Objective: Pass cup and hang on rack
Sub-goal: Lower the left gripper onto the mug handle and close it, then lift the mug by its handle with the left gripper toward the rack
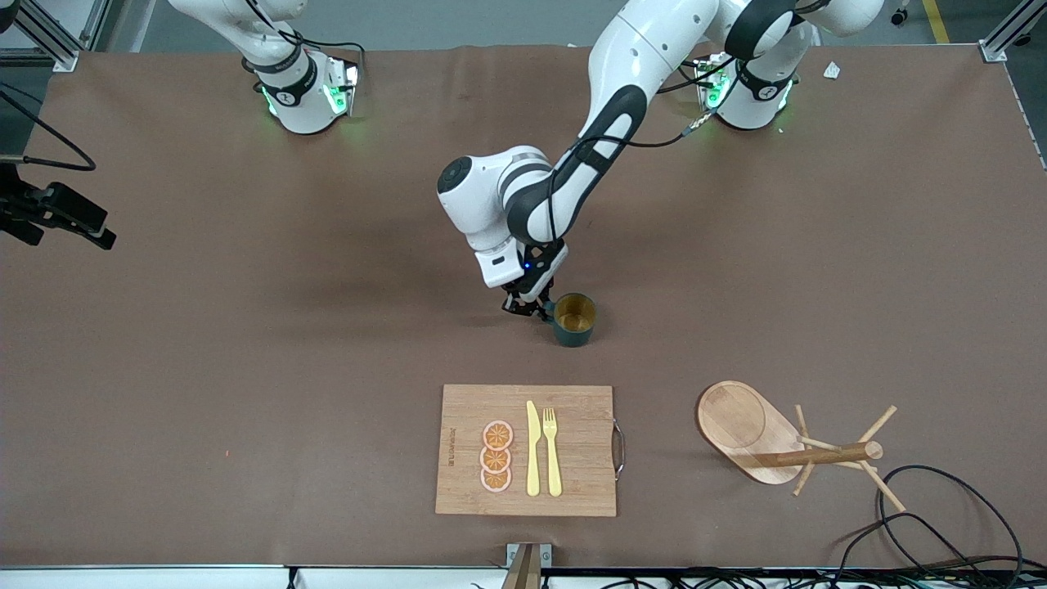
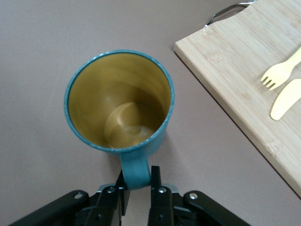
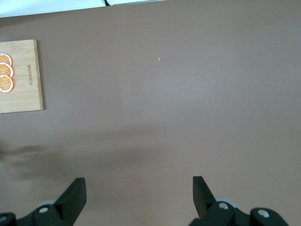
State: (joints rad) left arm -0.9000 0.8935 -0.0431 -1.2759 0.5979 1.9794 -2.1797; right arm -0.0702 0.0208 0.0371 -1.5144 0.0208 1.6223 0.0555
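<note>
The dark teal cup (image 1: 574, 319) with a yellowish inside stands upright on the brown table near its middle. My left gripper (image 1: 541, 312) is low at the cup's side, shut on the loop handle (image 2: 135, 168), with one finger on each side of it (image 2: 137, 176). The wooden rack (image 1: 740, 429), with its post (image 1: 826, 454) and thin pegs, is nearer to the front camera than the cup, toward the left arm's end. My right gripper (image 3: 139, 188) hangs open over bare table, holding nothing.
A bamboo cutting board (image 1: 572, 483) with a metal handle lies nearer to the front camera than the cup. It carries orange slices (image 1: 496, 456), a yellow knife (image 1: 532, 450) and a fork (image 1: 552, 450). Black cables (image 1: 941, 507) loop by the rack.
</note>
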